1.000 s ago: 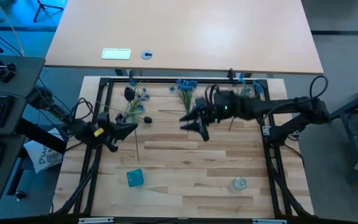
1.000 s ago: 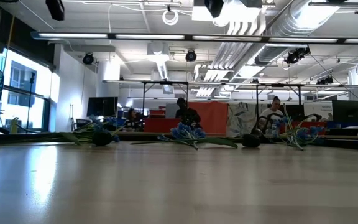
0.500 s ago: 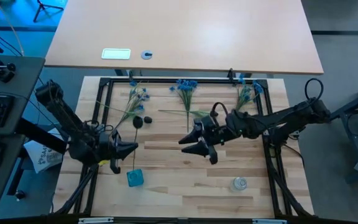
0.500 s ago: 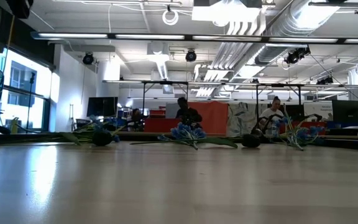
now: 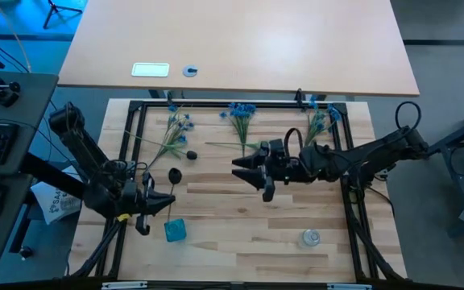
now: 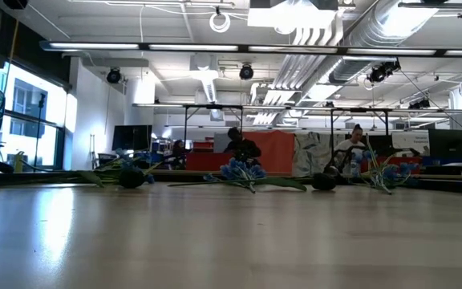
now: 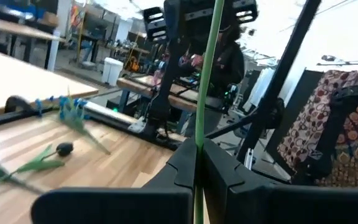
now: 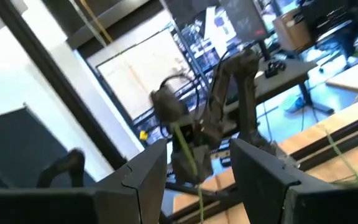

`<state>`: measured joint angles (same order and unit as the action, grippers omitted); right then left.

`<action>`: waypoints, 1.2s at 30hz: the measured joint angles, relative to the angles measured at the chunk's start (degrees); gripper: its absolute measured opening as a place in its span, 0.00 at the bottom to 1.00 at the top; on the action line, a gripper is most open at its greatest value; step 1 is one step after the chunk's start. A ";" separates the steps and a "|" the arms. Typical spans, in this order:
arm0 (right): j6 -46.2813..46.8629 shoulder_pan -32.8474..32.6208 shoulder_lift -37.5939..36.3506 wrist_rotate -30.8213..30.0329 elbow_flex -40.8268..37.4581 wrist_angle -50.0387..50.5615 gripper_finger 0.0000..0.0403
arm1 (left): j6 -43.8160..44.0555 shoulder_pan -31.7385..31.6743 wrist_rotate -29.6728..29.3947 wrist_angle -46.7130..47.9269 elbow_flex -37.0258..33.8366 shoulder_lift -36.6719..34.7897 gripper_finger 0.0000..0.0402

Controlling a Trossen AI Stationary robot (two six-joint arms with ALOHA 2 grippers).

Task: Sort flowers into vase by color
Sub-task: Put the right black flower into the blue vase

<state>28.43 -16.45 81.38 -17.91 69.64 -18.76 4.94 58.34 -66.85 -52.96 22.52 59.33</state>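
While its fingers are pressed together on a thin green stem, the left gripper [image 5: 153,211] hangs over the near-left part of the worktop [image 5: 240,221], and the dark-bud flower [image 5: 174,175] it has hold of rises from it, the bud showing just beyond the gripper from above. In the left wrist view the stem [image 7: 206,74] runs straight up out of the pinched fingers [image 7: 185,168]. Just beside this gripper, on its near side, stands the blue vase [image 5: 175,231], whose teal patterned wall also fills the left edge of the low view. The right gripper [image 5: 248,173] hovers over the middle of the worktop with its fingers spread apart and nothing between them, pointed toward the left arm. Along the far edge lie the remaining flowers: a blue sprig [image 5: 173,131] at far left with a second dark bud [image 5: 191,155] beside it, a blue sprig [image 5: 241,115] in the middle, and another blue sprig [image 5: 321,119] at far right, partly crossed by the right arm. A clear glass vase [image 5: 310,238] stands near the near-right corner, well apart from both grippers. People sit in the room beyond the worktop.
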 joint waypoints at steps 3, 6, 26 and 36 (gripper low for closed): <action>-0.26 0.02 0.11 -1.64 1.03 0.00 0.43 | -5.45 -0.03 2.59 -5.85 0.00 0.42 0.00; -0.37 0.26 1.11 -2.27 2.53 0.00 0.43 | -9.64 -0.03 4.60 -9.12 0.00 0.39 0.00; -6.45 0.39 16.79 1.97 21.83 4.10 0.43 | -11.14 -3.57 19.01 -30.06 -10.57 2.56 0.00; -6.47 0.39 16.92 1.86 23.32 6.05 0.43 | -9.50 -3.55 19.98 -21.86 -11.65 2.56 0.00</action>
<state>21.96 -16.05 98.30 -16.05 92.97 -12.71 -4.56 54.78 -46.87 -74.82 10.87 61.89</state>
